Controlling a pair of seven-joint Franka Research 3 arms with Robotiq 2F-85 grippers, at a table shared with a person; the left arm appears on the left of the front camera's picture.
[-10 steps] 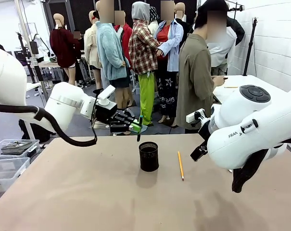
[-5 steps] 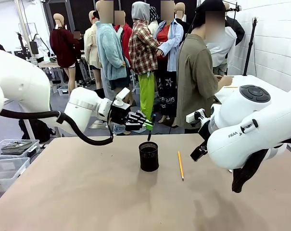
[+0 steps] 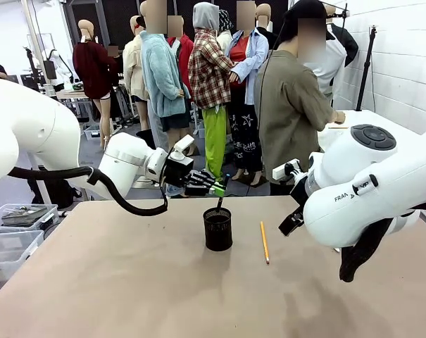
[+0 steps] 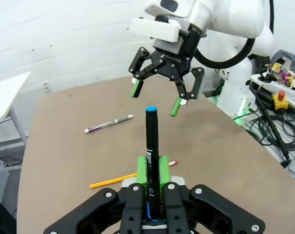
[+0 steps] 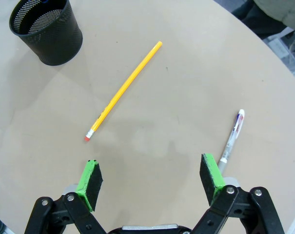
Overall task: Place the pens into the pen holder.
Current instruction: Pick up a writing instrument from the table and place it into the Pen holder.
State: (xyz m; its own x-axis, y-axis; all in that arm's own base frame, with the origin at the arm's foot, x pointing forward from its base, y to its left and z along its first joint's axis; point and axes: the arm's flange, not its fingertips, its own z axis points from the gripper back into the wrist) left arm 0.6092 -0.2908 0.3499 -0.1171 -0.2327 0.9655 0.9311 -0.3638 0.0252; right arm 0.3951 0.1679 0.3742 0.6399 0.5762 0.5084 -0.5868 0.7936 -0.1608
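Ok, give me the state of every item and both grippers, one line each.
left gripper: jaws shut on the dark pen.
dark pen: gripped, near upright, lower end at the holder's mouth.
pen holder: upright on the table.
pencil: lying flat on the table, untouched.
silver pen: lying flat on the table, untouched.
right gripper: jaws open, empty, above the table.

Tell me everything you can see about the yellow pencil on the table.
The yellow pencil is a thin, straight yellow-orange stick with a small red eraser at one end. It lies flat on the tan table, beside the black mesh pen holder but apart from it. Nothing touches it; the open right gripper hovers near its eraser end.
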